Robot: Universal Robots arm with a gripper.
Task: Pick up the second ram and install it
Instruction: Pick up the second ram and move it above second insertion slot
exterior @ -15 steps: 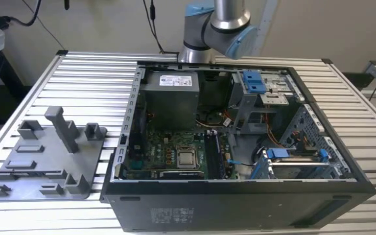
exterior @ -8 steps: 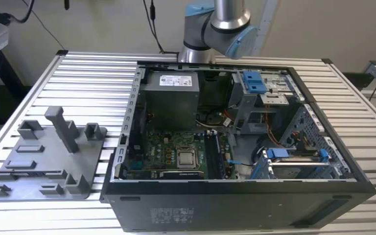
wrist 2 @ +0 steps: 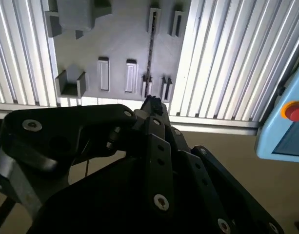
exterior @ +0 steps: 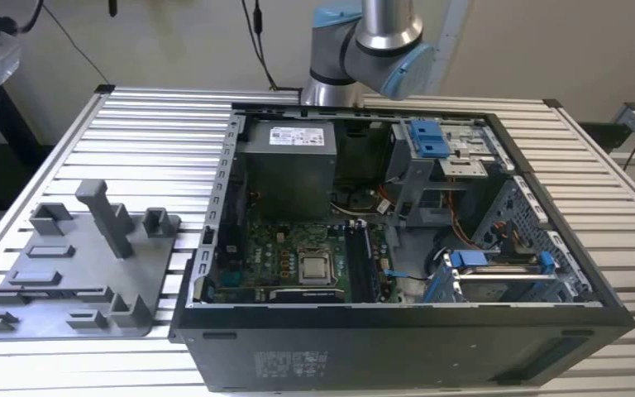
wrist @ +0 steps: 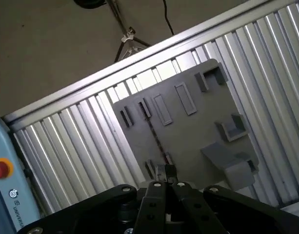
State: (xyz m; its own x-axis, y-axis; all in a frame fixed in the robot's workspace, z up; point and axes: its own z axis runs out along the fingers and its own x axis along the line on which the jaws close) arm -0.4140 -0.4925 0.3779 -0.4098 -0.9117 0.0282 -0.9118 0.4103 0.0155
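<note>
Slatted metal table [exterior: 141,124] fills my exterior view, and the biggest thing on it is the open computer case [exterior: 406,347], lying just beside the grey tray [exterior: 75,269], on the exterior view's right of it. Behind the case, far from the tray, I see the arm [exterior: 373,50] rising out of the top of the picture. Over to the wrist views now: both look down on that tray with its blocks and slots. A blue pendant [wrist 2: 286,126] with a red button sits off the table, well apart from the tray. My gripper [wrist: 164,171] hangs above the tray, clear of it, fingers drawn together with nothing between them. And there's the ram [wrist 2: 150,53], standing on edge in the tray, a thin dark line running between two pairs of small holders. In both wrist views the fingertips line up with one end of that stick.
</note>
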